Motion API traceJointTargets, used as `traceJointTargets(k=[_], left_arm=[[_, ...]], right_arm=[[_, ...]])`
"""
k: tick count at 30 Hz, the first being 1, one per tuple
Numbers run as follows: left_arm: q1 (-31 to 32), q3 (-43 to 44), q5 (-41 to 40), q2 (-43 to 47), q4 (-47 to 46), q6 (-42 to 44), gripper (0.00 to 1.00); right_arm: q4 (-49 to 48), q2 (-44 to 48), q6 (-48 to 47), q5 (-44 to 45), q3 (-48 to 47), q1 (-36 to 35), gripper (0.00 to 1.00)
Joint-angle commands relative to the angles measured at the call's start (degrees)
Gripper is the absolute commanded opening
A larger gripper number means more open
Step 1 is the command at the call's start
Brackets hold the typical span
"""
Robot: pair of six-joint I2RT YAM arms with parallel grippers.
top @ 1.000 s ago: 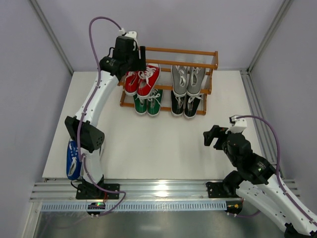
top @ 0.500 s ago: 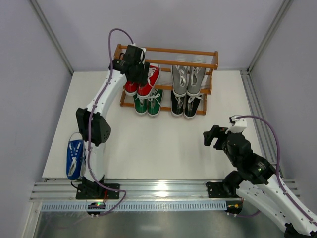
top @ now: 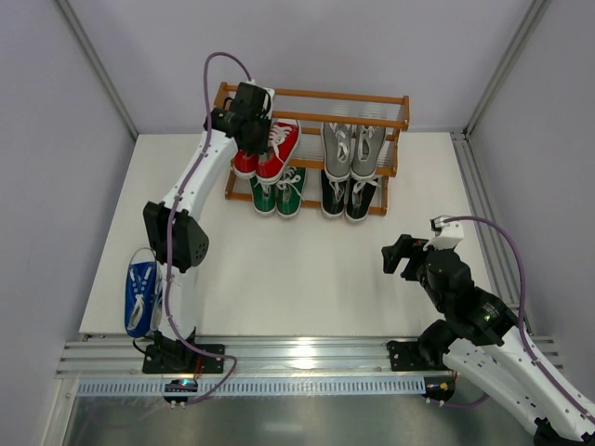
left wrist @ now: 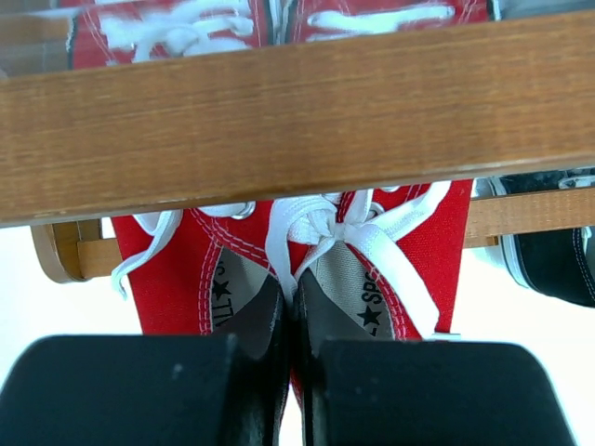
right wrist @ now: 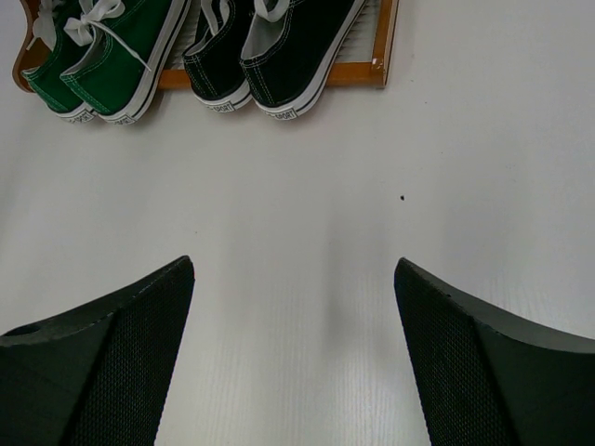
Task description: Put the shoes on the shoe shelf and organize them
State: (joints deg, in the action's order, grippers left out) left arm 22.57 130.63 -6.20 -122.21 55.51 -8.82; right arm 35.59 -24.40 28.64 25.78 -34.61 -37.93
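Observation:
The shoe shelf stands at the back of the table, its wooden rail filling the left wrist view. The red shoes sit on the upper left tier, the grey shoes to their right. Green shoes and black shoes fill the tier below. My left gripper hangs over the red shoes. It is shut, one finger in each shoe, pinching their adjoining inner walls. A blue shoe lies by the left arm's base. My right gripper hovers open over bare table.
The right wrist view shows the heels of the green shoes and black shoes at the shelf's front rail. A black shoe shows at the left wrist view's right edge. Metal frame rails run along the table's right and near edges.
My left arm came down to the red shoes, and its gripper shut on them. The right arm has not moved.

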Motion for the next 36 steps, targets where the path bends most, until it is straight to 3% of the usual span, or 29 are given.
traceJointTargets(k=[1,18,36], left_arm=[[-0.7,2.9,-0.5,2.5,-5.0,-0.5,0.0],[-0.6,-4.1,-2.9,9.1,-23.4,-3.9,0.0],[-0.6,-20.2,-5.7,13.8,-41.8,-1.2,0.0]], right_arm=[[-1.3,-0.4,-0.7,1.3,-1.2,-0.4,0.89],[-0.7,-0.6,-0.6,1.4,-1.5,-0.4,0.88],[-0.6,-1.0,-0.6,1.4,-1.5,-0.4,0.88]])
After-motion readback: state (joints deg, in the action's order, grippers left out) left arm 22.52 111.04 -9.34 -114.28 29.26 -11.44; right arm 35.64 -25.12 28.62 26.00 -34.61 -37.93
